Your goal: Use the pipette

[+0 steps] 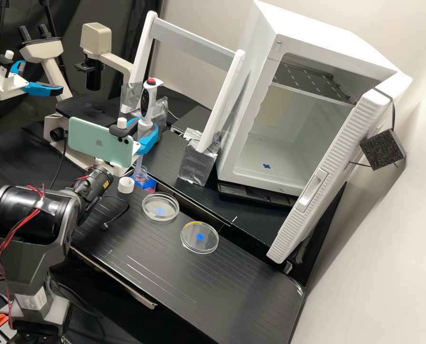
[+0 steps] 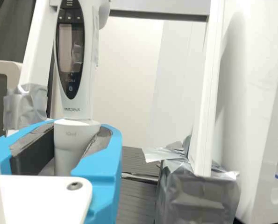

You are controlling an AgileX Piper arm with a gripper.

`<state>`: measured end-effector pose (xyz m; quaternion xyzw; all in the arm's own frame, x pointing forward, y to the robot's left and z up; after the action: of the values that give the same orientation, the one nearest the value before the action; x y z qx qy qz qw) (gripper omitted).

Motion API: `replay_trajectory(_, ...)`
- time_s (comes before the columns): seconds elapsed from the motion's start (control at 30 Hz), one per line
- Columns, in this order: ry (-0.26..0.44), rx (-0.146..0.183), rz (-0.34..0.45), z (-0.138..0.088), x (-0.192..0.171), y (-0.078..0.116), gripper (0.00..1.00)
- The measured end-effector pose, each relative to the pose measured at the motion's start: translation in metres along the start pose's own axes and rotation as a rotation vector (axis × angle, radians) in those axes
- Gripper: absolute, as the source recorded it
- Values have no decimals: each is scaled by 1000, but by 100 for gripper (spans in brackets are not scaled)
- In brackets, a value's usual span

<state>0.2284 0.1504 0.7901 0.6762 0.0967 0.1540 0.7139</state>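
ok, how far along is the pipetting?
Done: bottle open, white cap beside it. In hand: gripper has the pipette upright, lower end at the bottle's mouth. Can't tell if liquid's drawn. Likely left: dispensing into a petri dish, putting the pipette back.

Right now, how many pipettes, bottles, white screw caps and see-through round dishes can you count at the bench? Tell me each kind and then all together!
Pipette: 1
Bottle: 1
White screw cap: 1
See-through round dishes: 2
Total: 5
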Motion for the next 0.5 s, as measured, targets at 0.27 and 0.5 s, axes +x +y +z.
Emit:
replay_trajectory(0.27,25,-17,42,-4,8,10,0)
replay_trajectory(0.5,43,-11,100,-8,7,29,0)
